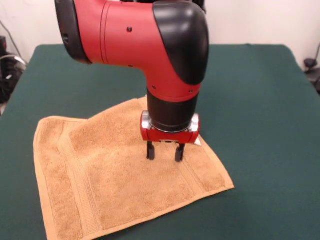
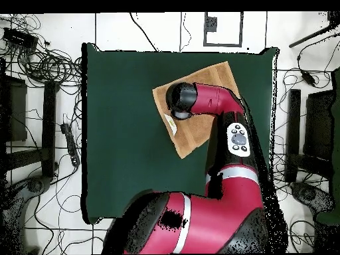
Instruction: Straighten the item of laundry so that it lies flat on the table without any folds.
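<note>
Terry towel (image 1: 120,185), far corner folded, gripper (image 1: 164,152) fingers apart

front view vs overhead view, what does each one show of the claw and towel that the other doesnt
Only the front view shows the claw: two dark fingers spread apart, tips down at the towel, plus a fold across the towel's far left part. Only the overhead view shows the whole table, with the towel lying skewed near one edge and the arm hiding the claw. Both show the arm above the towel.
</note>
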